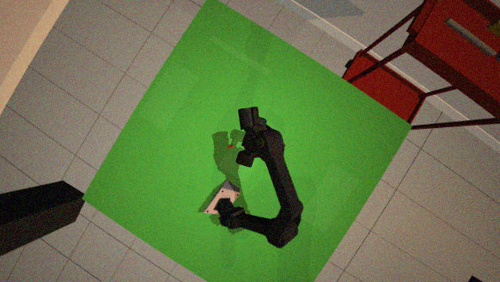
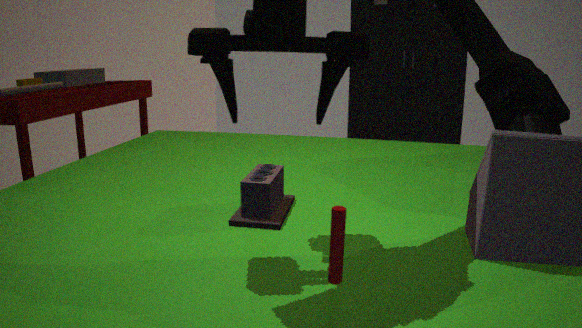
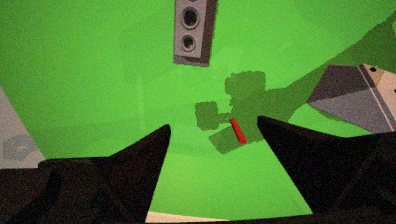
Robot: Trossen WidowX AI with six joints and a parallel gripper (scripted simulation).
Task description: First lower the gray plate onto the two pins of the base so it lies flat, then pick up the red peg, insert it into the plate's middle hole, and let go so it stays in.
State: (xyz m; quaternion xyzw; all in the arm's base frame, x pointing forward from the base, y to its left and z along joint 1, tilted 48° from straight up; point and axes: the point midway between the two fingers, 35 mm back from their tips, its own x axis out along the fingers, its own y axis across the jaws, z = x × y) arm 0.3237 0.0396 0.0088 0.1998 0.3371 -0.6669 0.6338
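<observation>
The gray plate (image 2: 262, 200) (image 3: 195, 54), a block with holes in its top, sits level on the thin dark base (image 2: 255, 222). The base's pins are hidden, and in the wrist view the plate is cut off by the top edge. The red peg (image 1: 230, 146) (image 2: 337, 245) (image 3: 238, 132) stands upright on the green surface, apart from the plate. My gripper (image 1: 246, 139) (image 2: 277, 123) (image 3: 213, 124) is wide open and empty, high above the surface. The peg shows between and beyond the fingertips in the wrist view. The arm hides the plate in the top view.
A gray wedge-shaped block (image 2: 530, 200) (image 3: 345, 102) with a pale top (image 1: 232, 195) stands by the arm's base. The arm's shadow falls around the peg on the green mat (image 1: 172, 99). A red table (image 1: 451, 39) (image 2: 75, 102) stands beyond the mat.
</observation>
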